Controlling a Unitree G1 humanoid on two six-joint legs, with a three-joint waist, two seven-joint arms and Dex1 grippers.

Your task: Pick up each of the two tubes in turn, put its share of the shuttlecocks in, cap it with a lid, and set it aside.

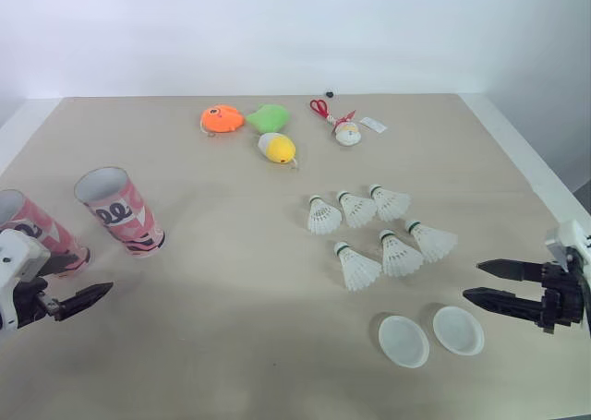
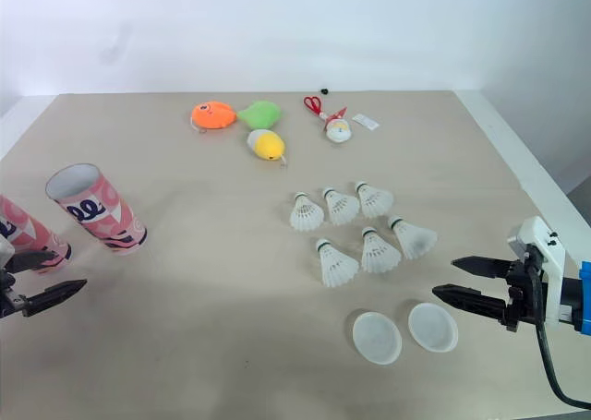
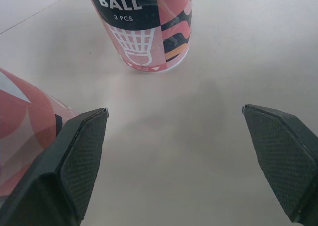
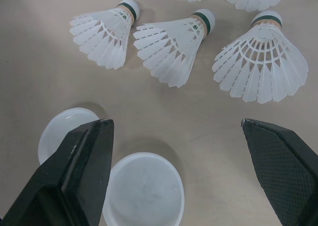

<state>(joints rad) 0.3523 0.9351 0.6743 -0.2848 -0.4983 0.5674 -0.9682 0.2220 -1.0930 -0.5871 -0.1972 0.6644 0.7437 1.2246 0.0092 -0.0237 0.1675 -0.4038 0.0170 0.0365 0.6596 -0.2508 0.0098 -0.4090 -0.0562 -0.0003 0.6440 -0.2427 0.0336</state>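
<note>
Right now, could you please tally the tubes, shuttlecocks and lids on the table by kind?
Tubes: 2
Shuttlecocks: 6
Lids: 2
Total: 10

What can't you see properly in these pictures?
Left eye view: the nearest tube is cut off by the left edge.
Left wrist view: the second tube has its label cut by the picture's edge.
Right wrist view: one lid sits partly behind a finger of the right hand.
Left eye view: the black speck beside the scissors is too small to name.
</note>
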